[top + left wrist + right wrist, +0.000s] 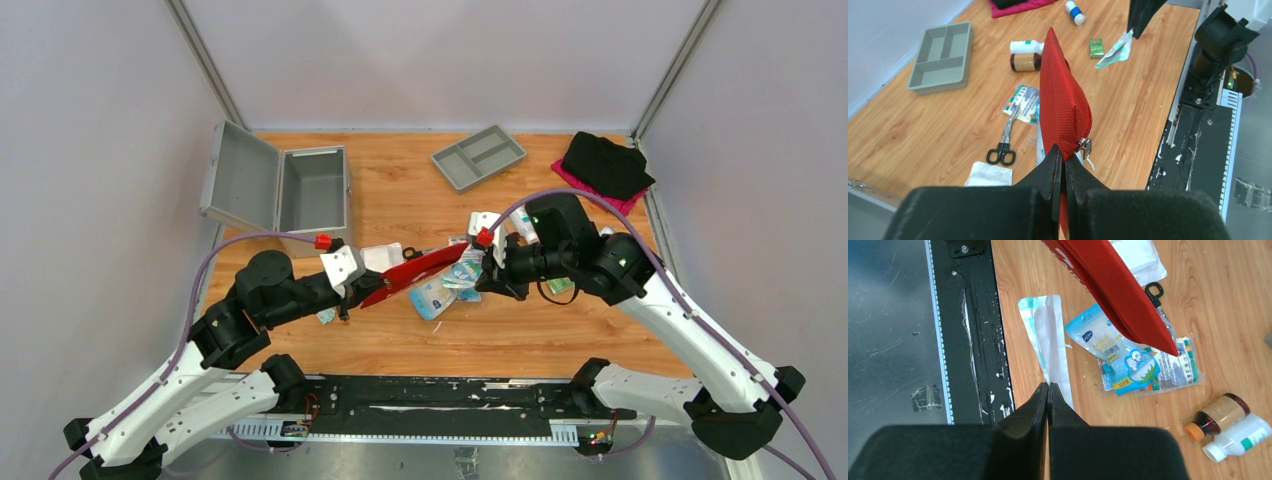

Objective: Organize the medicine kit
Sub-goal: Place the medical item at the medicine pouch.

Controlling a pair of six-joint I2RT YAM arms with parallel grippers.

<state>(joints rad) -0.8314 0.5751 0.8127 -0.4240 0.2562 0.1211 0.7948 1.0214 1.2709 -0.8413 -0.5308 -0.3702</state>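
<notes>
Red woven fabric is what the left hand [1063,161] has: it is clenched on the zipper-end corner of the pouch [1063,100], which is held off the tabletop [400,205], edge-up, reaching out toward the other arm. The zipper pull [1085,147] dangles just beside the fingers. The right hand [1048,390] is pinched tight on one end of a long white-and-teal packet [1045,335], held near the pouch's far tip. Below the pouch, on the wood, lie scissors [1004,142] with black handles, a blue pack [1113,352] and a clear bag of sachets [1175,365], the last two overlapping. A little past them a brown bottle [1025,62] and a white bottle [1025,46] lie on their sides, touching. A small green box [1096,48] sits near the packet, with a blue-labelled vial [1074,12] beyond it. Further out, a grey tray [939,88] rests toward the back edge, an open metal box [300,190] stands at the back left, and a black cloth [605,162] lies on something pink in the back right corner.
</notes>
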